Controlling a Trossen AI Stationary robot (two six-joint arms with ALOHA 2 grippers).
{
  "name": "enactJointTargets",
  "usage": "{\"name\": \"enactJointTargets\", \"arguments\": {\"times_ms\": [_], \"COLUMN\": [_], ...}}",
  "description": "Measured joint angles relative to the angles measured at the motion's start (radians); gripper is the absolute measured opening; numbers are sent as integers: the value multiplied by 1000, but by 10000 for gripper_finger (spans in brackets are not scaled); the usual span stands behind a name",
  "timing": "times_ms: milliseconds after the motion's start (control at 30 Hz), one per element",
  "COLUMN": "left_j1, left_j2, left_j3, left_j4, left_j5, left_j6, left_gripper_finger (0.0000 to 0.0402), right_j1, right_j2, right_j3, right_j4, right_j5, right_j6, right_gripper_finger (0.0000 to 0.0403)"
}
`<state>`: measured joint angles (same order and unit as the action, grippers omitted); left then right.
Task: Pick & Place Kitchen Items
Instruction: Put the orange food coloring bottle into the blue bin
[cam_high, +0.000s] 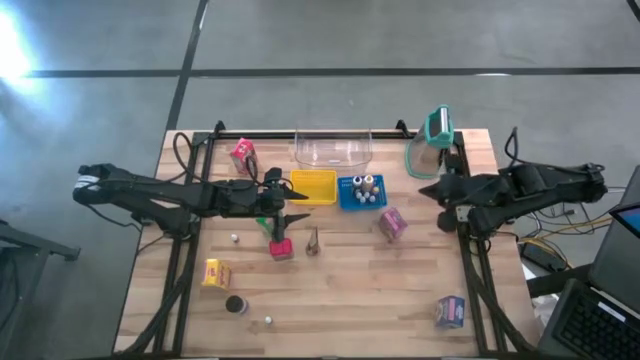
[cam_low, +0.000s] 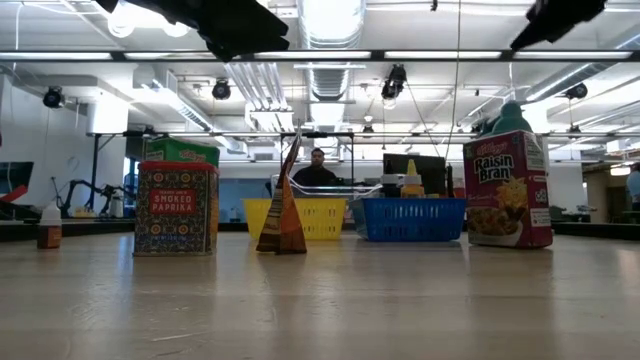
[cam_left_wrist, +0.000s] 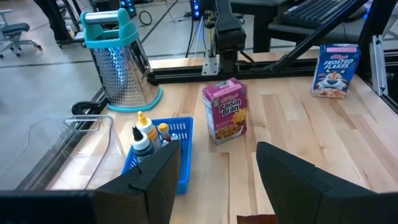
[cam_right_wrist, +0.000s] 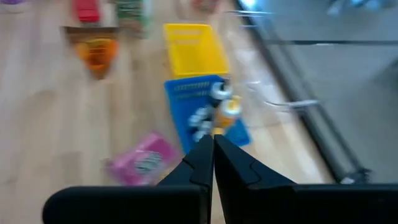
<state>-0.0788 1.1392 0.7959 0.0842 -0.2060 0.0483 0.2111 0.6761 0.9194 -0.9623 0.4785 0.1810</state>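
Loose kitchen items lie about the wooden table: a red paprika carton (cam_high: 281, 248) (cam_low: 177, 208), a green carton (cam_high: 265, 222) behind it, a brown cone-shaped piece (cam_high: 312, 240) (cam_low: 283, 215), a pink Raisin Bran carton (cam_high: 392, 224) (cam_left_wrist: 226, 111), a yellow carton (cam_high: 216, 272), a pink carton (cam_high: 243, 155), a Frosted Flakes carton (cam_high: 451, 311) (cam_left_wrist: 336, 70), a dark disc (cam_high: 236, 304) and small white-capped bottles (cam_high: 234, 238). My left gripper (cam_high: 296, 208) (cam_left_wrist: 217, 180) hangs open above the table beside the yellow basket (cam_high: 313, 187), empty. My right gripper (cam_high: 426, 190) (cam_right_wrist: 213, 149) is shut, raised at the table's right side.
A blue basket (cam_high: 361, 192) (cam_left_wrist: 163, 155) holds small bottles, next to the yellow one. A clear tray (cam_high: 333, 150) and a teal-handled metal grater (cam_high: 435, 135) (cam_left_wrist: 119, 59) stand near the far edge. Bare wood lies in the near middle. A person shows in the room beyond.
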Motion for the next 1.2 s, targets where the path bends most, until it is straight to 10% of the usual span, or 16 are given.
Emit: {"name": "enactJointTargets", "arguments": {"times_ms": [700,1200], "left_j1": [-124,-673], "left_j2": [3,98], "left_j3": [7,174], "left_j4": [-141,-410], "left_j5": [-28,-526], "left_j6": [-113,-227], "left_gripper_finger": [218,218], "right_j1": [0,0], "right_j2": [-225,-223], "right_j3": [-149,-149], "right_j4": [7,7], "right_j5": [119,119], "right_j6": [44,44], "right_gripper_finger": [8,8]}}
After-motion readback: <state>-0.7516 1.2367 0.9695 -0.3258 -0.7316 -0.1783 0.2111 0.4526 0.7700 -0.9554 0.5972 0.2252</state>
